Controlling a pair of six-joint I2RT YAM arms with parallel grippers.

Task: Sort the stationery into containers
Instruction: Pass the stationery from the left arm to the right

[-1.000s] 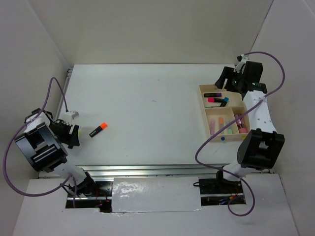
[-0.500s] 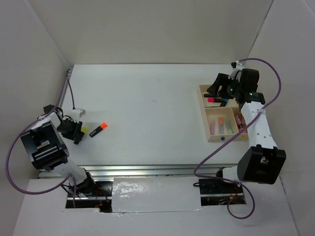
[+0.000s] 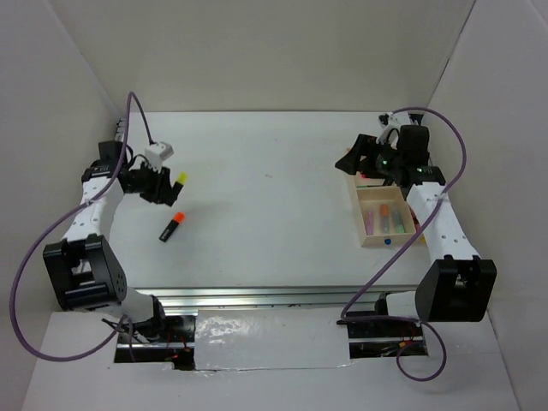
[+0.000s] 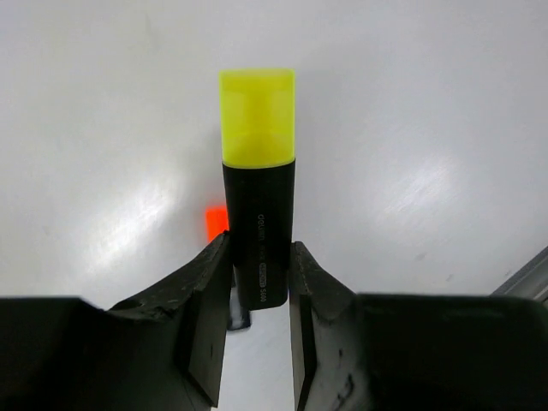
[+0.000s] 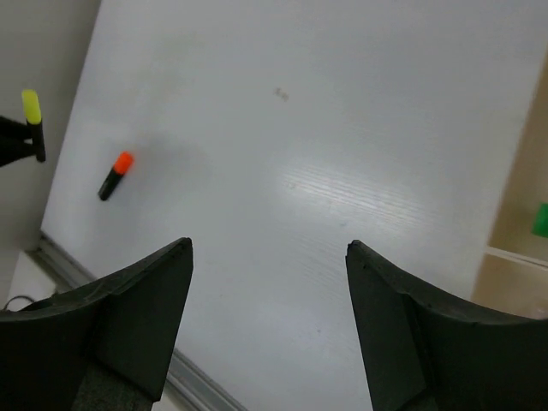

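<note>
Here, one yellow highlighter (image 4: 259, 205) gripped, one orange highlighter (image 3: 172, 227) loose.

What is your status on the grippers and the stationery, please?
Left gripper shut on yellow highlighter, held above table. Right gripper open, empty, by tray. Orange highlighter loose on table, outside tray.

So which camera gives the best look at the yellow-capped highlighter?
Left wrist: the yellow-capped highlighter looms large, gripped between the left jaws. The top view shows its yellow tip and part of its black body; the right wrist view shows it tiny.
</note>
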